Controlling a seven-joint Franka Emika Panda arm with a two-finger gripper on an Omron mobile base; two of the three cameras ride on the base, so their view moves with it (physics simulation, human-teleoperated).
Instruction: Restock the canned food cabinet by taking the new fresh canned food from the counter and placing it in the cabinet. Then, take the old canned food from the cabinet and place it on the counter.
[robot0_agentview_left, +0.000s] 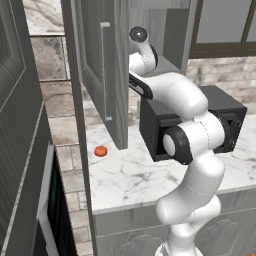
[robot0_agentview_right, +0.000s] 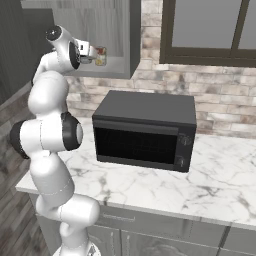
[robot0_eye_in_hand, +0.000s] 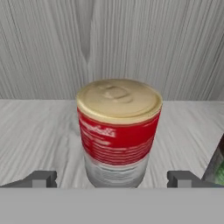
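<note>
The arm is reached up into the cabinet, and the hand view looks straight at a mostly red can standing upright on the plain grey shelf, its pale lower band and dull gold lid facing the camera; this reads as the old canned food. The gripper has its jaws spread wide, one tip on each side of the can and neither touching it, so nothing is held. In the right base view the hand sits at the cabinet's open front with a small can just ahead of it, too small there to tell by its label. A sliver of something dark and greenish shows at the right edge of the hand view; what it is cannot be told. The step in hand looks like the second half of the job: fetching the old can. The next move calls for easing forward until the can sits squarely between the tips, closing on its label, then lifting clear of the shelf and carrying it down to the marble worktop beside the black microwave
</note>
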